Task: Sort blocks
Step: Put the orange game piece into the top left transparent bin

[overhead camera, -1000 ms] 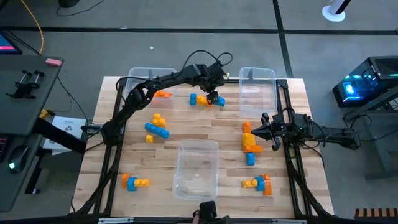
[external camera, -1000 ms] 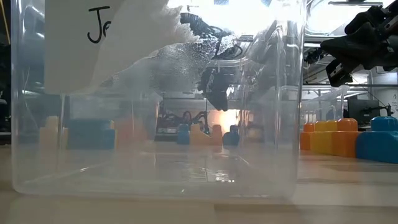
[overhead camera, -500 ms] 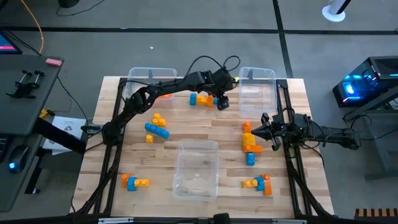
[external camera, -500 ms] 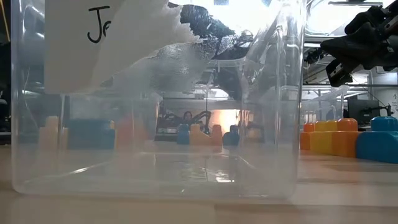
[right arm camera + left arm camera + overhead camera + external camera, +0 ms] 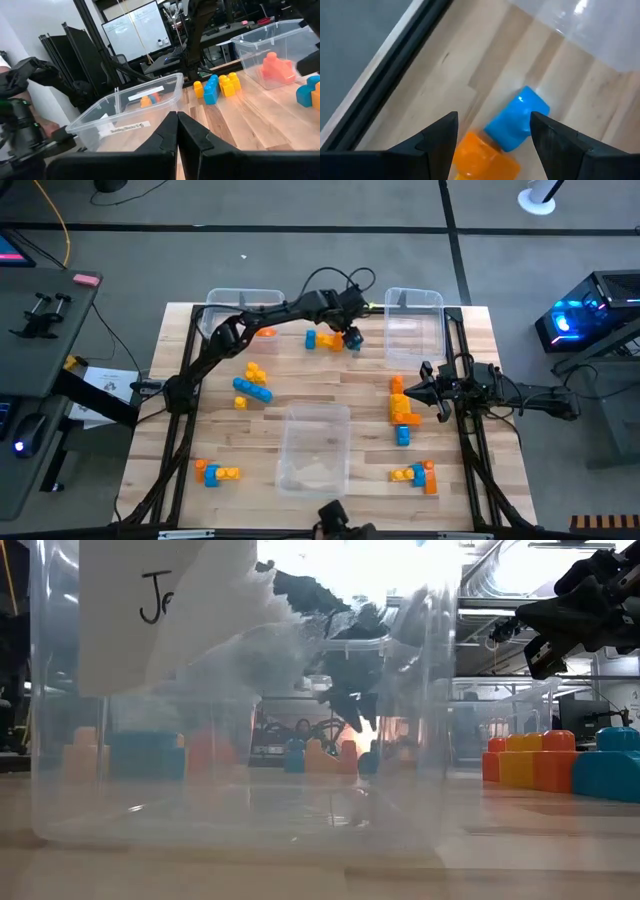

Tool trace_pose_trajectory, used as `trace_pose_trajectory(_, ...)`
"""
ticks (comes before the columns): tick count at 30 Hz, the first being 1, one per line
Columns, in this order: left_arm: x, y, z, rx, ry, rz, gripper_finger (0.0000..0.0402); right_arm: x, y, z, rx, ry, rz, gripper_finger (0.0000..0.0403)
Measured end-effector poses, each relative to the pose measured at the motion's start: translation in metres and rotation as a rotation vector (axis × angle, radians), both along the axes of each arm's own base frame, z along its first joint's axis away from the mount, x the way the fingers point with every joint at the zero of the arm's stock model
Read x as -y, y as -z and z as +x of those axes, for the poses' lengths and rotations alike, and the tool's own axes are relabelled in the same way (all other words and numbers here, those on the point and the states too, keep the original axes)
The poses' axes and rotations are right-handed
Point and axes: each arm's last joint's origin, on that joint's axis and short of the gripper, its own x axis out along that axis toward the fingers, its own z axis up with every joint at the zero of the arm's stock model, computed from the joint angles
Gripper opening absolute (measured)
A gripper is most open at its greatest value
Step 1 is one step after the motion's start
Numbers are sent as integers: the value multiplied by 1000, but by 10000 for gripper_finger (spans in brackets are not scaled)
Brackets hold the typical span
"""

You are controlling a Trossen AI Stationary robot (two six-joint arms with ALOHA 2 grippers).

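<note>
I am holding my left gripper (image 5: pixel 352 338) above a blue and orange cluster of blocks (image 5: pixel 326 340) near the table's (image 5: pixel 330 385) far edge, between two clear bins (image 5: pixel 413 315), with bare wood around it. My fingers (image 5: pixel 435 137) are standing wide apart, gripping nothing; a blue brick (image 5: pixel 517 117) joined to an orange one (image 5: pixel 482 156) is lying below them. My right gripper (image 5: pixel 418 392) is waiting pinched together beside an orange stack (image 5: pixel 402 405) at the right edge.

Two dark jointed arms, black cable loops, approx. wedge-shaped pincer fingers (image 5: pixel 437 140)
</note>
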Motion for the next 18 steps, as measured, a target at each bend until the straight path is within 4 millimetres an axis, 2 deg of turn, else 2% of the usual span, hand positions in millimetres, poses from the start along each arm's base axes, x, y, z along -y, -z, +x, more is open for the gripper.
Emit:
trace_pose_trajectory(11, -18, 19, -14, -109, -71, -33, 234, 0, 0, 0, 0, 0, 0, 1)
trace_pose_trajectory(18, -14, 29, -15, -161, -52, -67, 234, 0, 0, 0, 0, 0, 0, 1)
